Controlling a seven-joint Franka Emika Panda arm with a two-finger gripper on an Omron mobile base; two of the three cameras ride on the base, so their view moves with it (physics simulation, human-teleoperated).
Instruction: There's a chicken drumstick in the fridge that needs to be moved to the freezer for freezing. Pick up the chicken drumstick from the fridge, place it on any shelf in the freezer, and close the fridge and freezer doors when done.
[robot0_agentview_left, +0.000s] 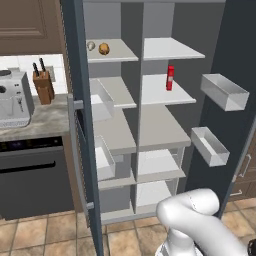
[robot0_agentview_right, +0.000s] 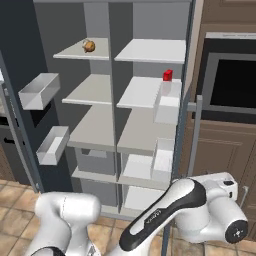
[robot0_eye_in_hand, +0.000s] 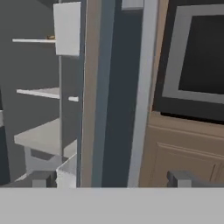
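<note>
1. Hand view: gripper (robot0_eye_in_hand: 111, 178) faces the right door's (robot0_eye_in_hand: 114, 92) edge; fingertips (robot0_eye_in_hand: 41, 178) wide apart, empty.
2. Drumstick (robot0_agentview_left: 104, 48) sits on the top left shelf (robot0_agentview_left: 122, 51), just right of a pale knob (robot0_agentview_left: 91, 45); red bottle (robot0_agentview_left: 170, 77) is right and one shelf lower.
3. From the gripper, drumstick lies up and left, well apart.
4. Drumstick looks roundish; long axis unclear.
5. Both doors open.

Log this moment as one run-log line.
doors: both open | chicken drumstick: top left shelf, untouched | gripper: open, empty, facing right door edge
</note>
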